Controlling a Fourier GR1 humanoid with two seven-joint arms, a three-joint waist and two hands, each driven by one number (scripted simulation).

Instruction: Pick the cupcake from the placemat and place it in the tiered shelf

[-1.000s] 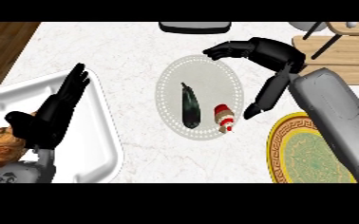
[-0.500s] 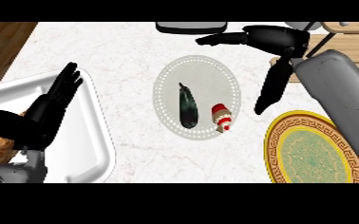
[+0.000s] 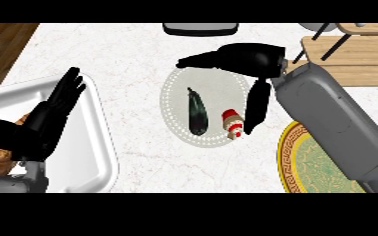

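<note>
While the right hand [image 3: 247, 65] hangs open over the placemat [image 3: 174, 87], the cupcake [image 3: 232, 123] lies untouched at the mat's lower right edge

Its fingers point left across the mat's top and its thumb reaches straight down beside the cupcake, very near or perhaps touching it; the view is too steep to tell. The cupcake looks tipped on its side, red wrapper up the view and white frosting below, just right of a dark eggplant [image 3: 198, 112]. I judge it light, soft and easily crushed, its frosting apt to smear, so the hold belongs on the red wrapper, from both sides, clear of the eggplant. The shelf [image 3: 347, 55] is at top right, well apart. The left hand [image 3: 48, 117] rests open over a white tray [image 3: 100, 145] at left
</note>
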